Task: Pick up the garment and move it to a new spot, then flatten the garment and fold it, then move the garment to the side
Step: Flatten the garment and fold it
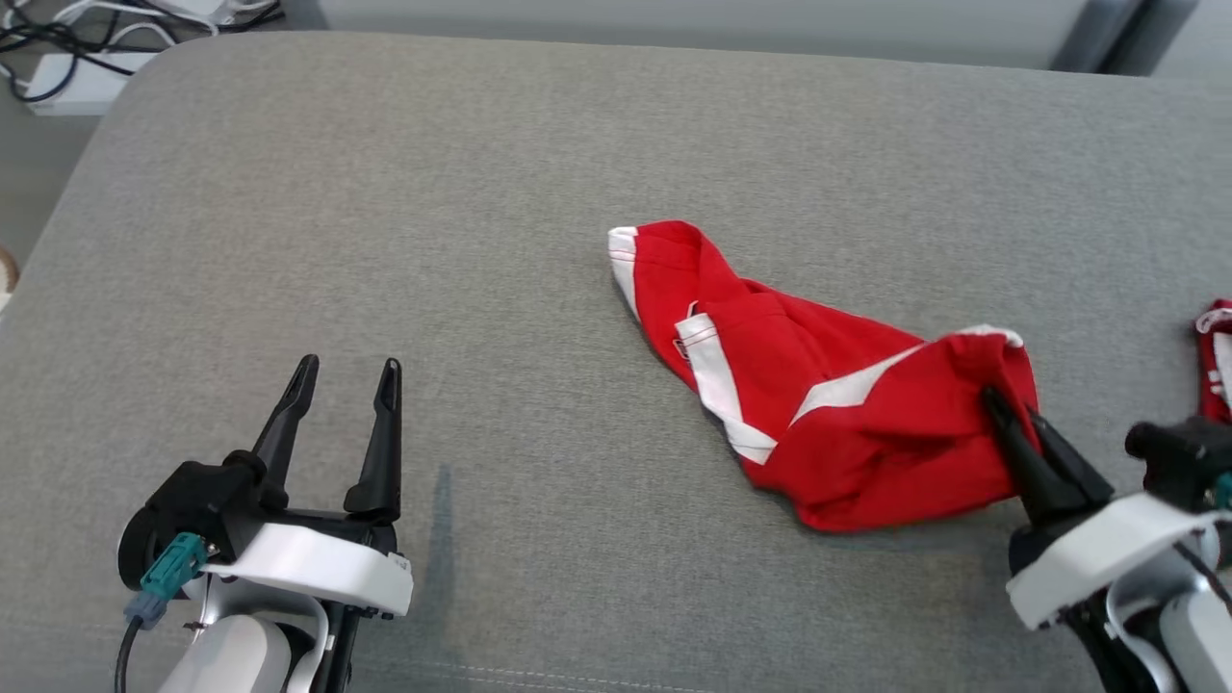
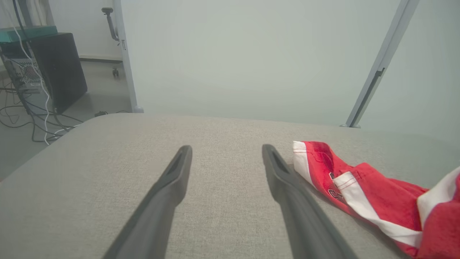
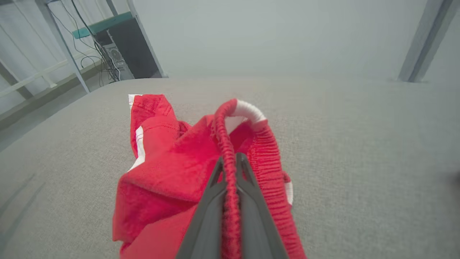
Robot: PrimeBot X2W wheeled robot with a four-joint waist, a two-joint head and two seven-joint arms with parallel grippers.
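- garment (image 1: 828,404): red and white, crumpled, right of centre on the grey counter (image 1: 385,192).
- right pincer (image 1: 1009,406): clamped on its elastic waistband; pick-up step in hand.
- left pincer (image 1: 346,371): wide, empty.
- next, likely: right pincer opens, lets go of the garment.

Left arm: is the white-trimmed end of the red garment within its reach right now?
Probably yes. The left gripper stands open, and just bare grey cushion lies between it and the garment at its white-trimmed end. The right gripper, shut on the waistband at the far side, is not in the way.
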